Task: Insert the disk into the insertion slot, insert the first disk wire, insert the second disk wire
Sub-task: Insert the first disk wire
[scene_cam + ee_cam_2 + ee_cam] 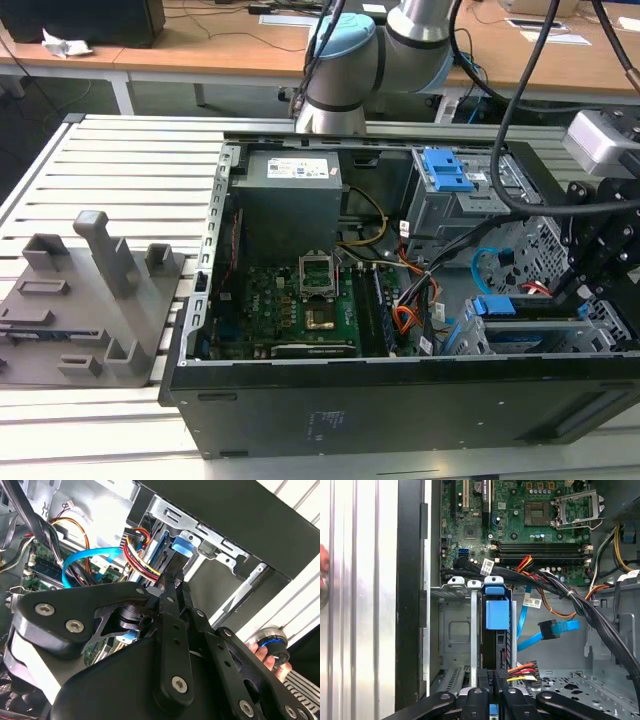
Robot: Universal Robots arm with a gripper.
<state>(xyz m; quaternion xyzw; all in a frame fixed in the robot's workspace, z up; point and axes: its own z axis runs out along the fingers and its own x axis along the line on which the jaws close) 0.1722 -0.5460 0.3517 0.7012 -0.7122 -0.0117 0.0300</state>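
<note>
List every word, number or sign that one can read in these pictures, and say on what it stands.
No text can be read with confidence.
Label on the power supply: print too small to read.
White cable tags: print too small to read.
Motherboard: markings too small to read.

Even, bright room light; dim shadow inside the computer case (400,410)
</note>
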